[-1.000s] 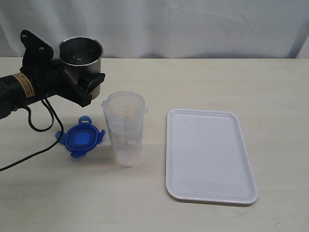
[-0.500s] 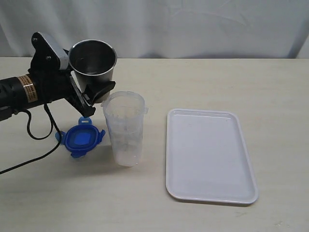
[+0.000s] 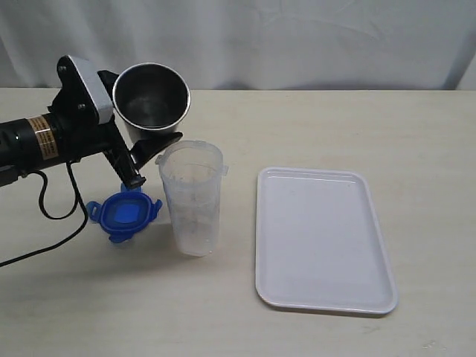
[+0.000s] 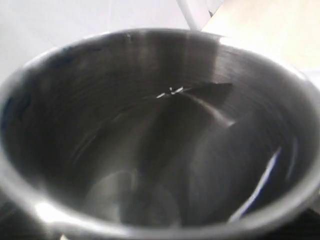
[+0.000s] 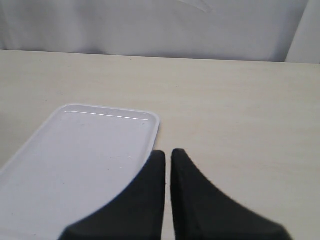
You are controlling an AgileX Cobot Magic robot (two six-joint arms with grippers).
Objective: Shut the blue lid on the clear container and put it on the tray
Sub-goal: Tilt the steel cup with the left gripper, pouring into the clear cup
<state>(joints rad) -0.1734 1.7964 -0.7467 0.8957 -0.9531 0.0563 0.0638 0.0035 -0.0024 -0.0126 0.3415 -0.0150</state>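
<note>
Holding the steel cup (image 3: 152,97) tilted, close to the rim of the clear container (image 3: 192,197), the left pincer (image 3: 145,110) is clamped on the cup's sides. The container stands upright near the middle of the table (image 3: 372,126); the blue lid (image 3: 124,216) lies flat just beside it toward the left edge, and the tray (image 3: 320,238) lies toward the right edge. The right pincer (image 5: 167,160), jaws together, is held well above the table.

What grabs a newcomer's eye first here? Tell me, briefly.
The steel cup stands out, held tilted in the air by the left gripper at the left, just above and beside the clear container. That container stands open mid-table, with the blue lid lying flat beside it and the white tray bare to the right.
</note>
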